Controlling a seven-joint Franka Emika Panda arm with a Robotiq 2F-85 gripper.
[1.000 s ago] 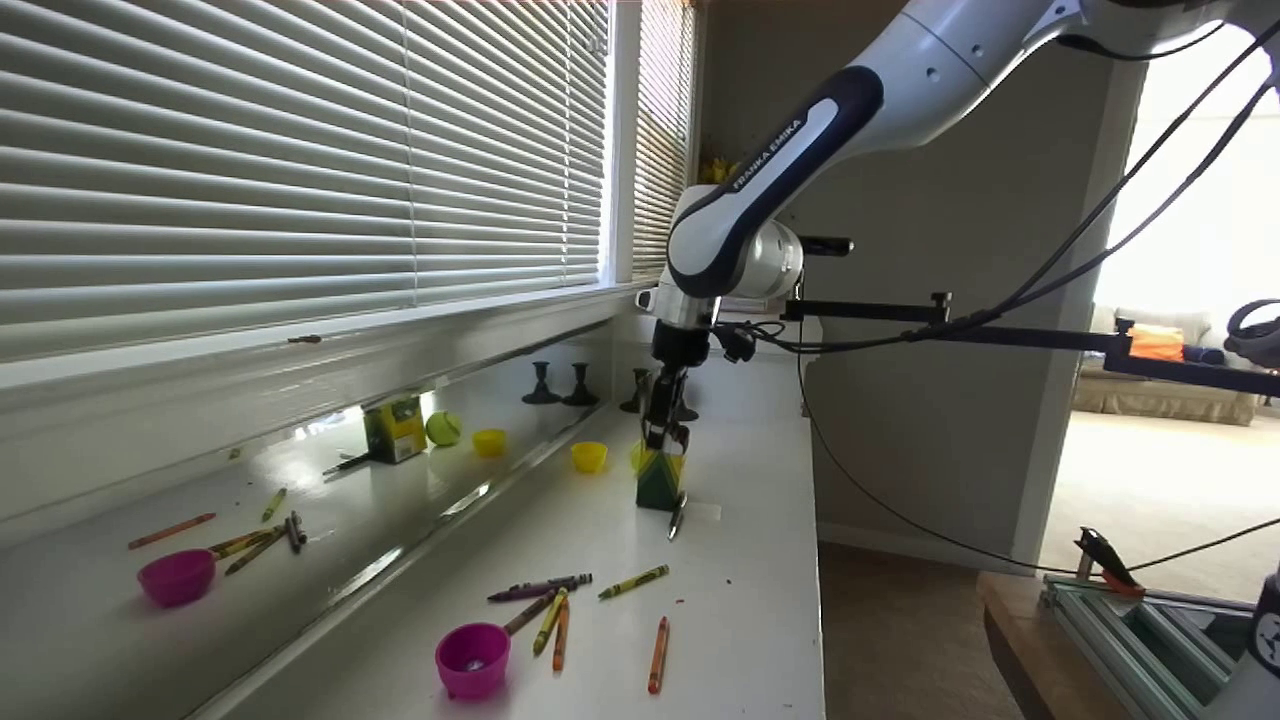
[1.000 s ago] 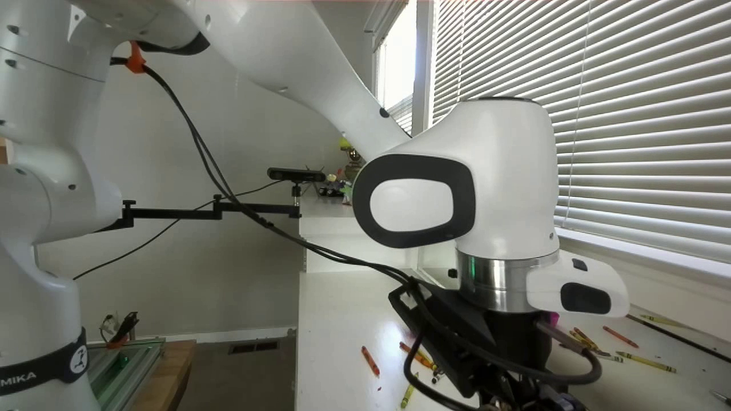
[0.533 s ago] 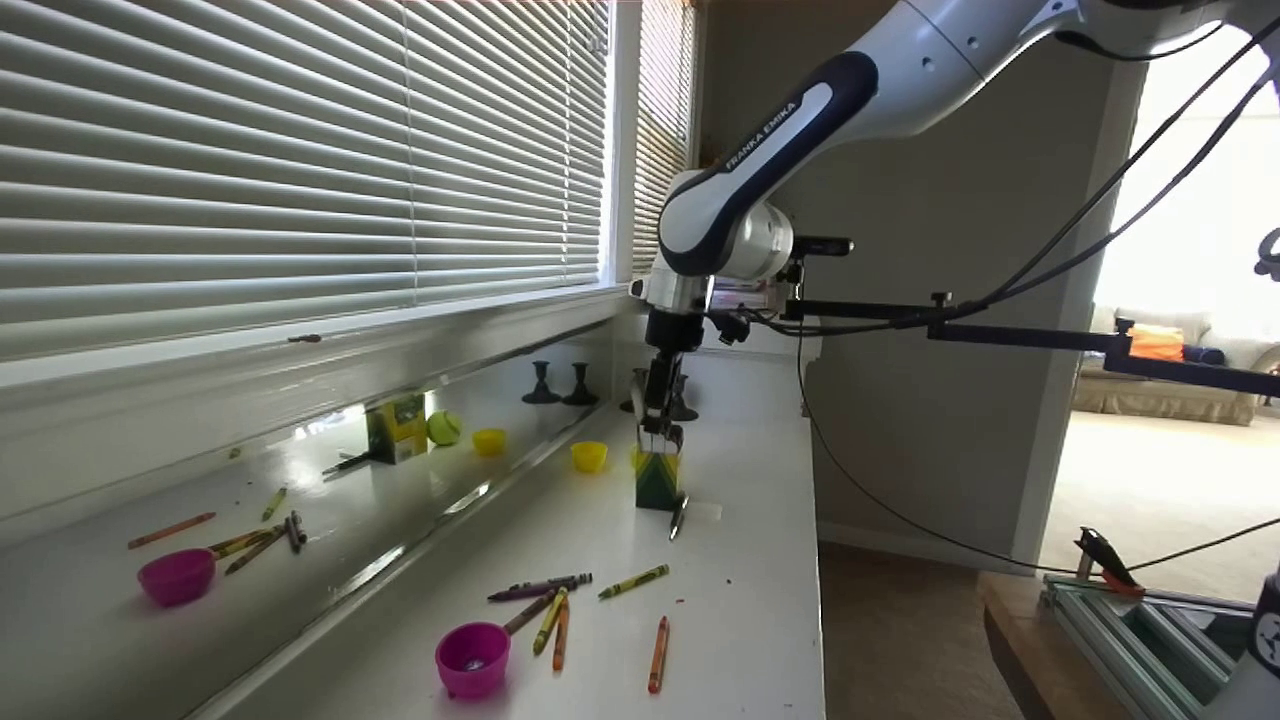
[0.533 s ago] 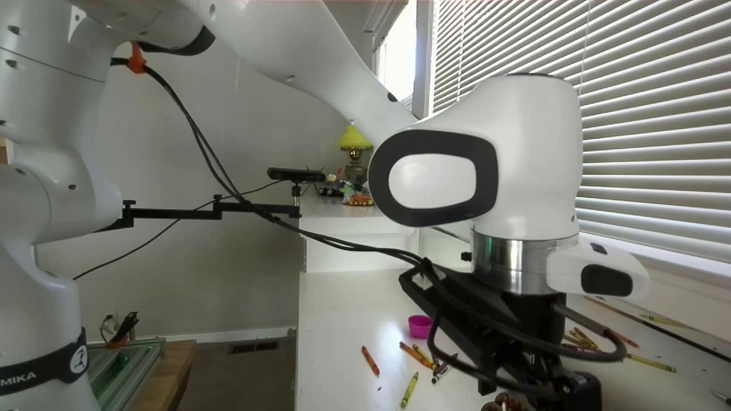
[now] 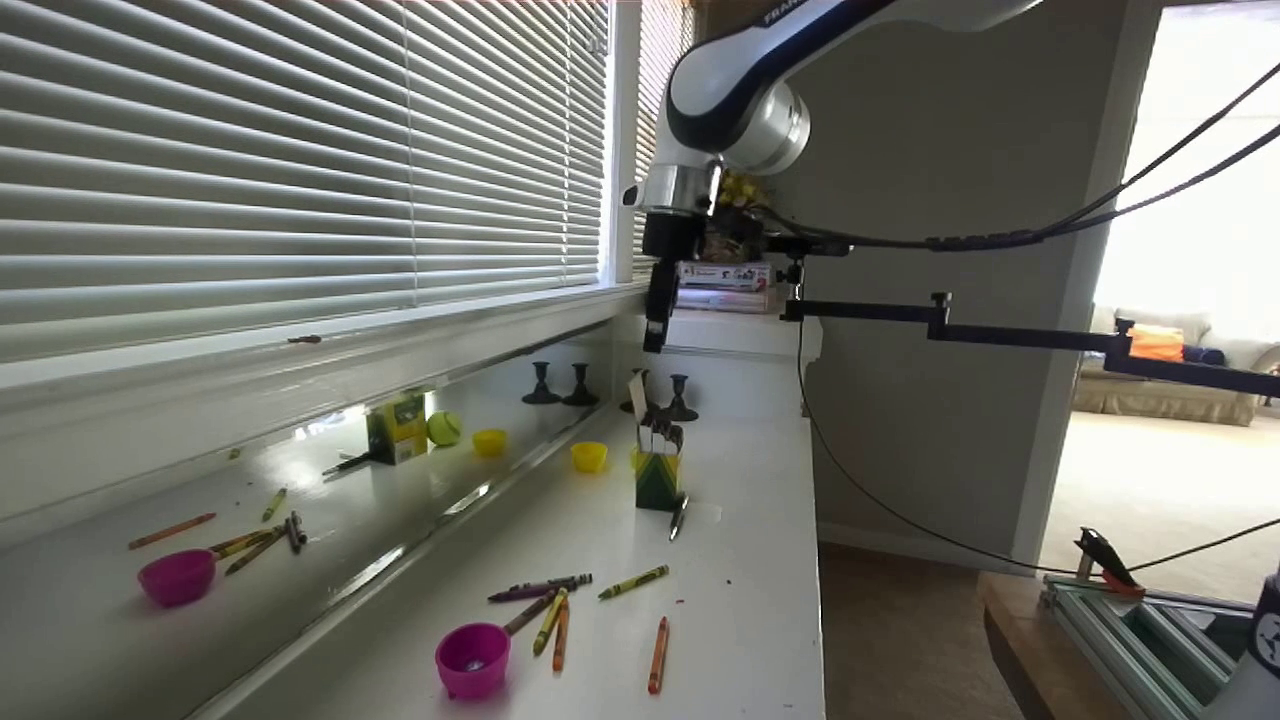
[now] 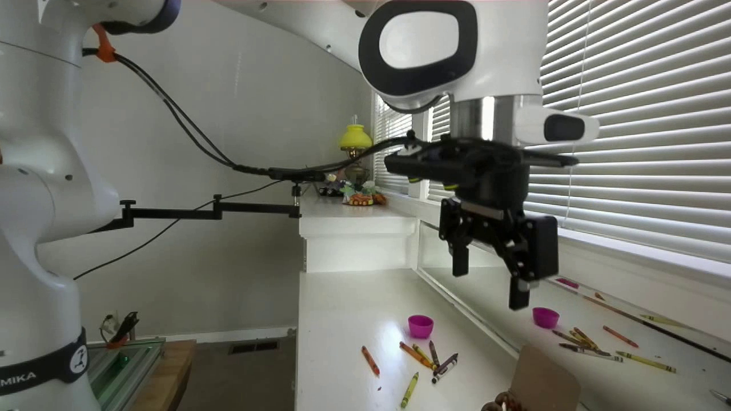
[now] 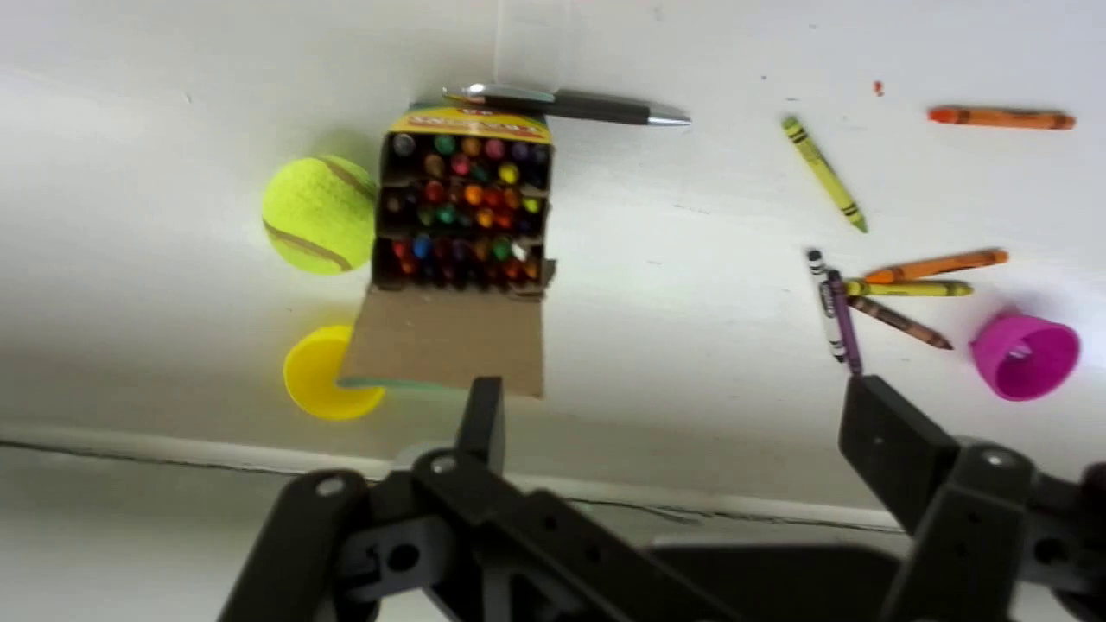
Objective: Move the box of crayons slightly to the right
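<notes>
i have the tool [image 6: 489, 284] wide, higher than the box [image 5: 657, 484]. pen [image 7: 596, 105] and ball [image 7: 318, 216] lie beside the box.

On the bench [image 7: 683, 216] in the wrist view, has the box of crayons [image 7: 471, 127] left of centre, with the tennis ball [image 7: 320, 214] just to its left, the pen [image 7: 596, 108] just beside its upper side, and a bowl [image 7: 315, 384] to the lower left, partly covered by the box. Well to the right, has five loose crayons [image 7: 907, 288] in a cluster, a single crayon [image 7: 825, 177] above them, another single crayon [image 7: 1002, 117] at upper right, and another bowl [image 7: 1026, 354] just right of the cluster. In both exterior views, has the tool [image 6: 489, 285] above the bench, apart from the box, and in an exterior view, candle holders [image 5: 678, 398] behind the box.
</notes>
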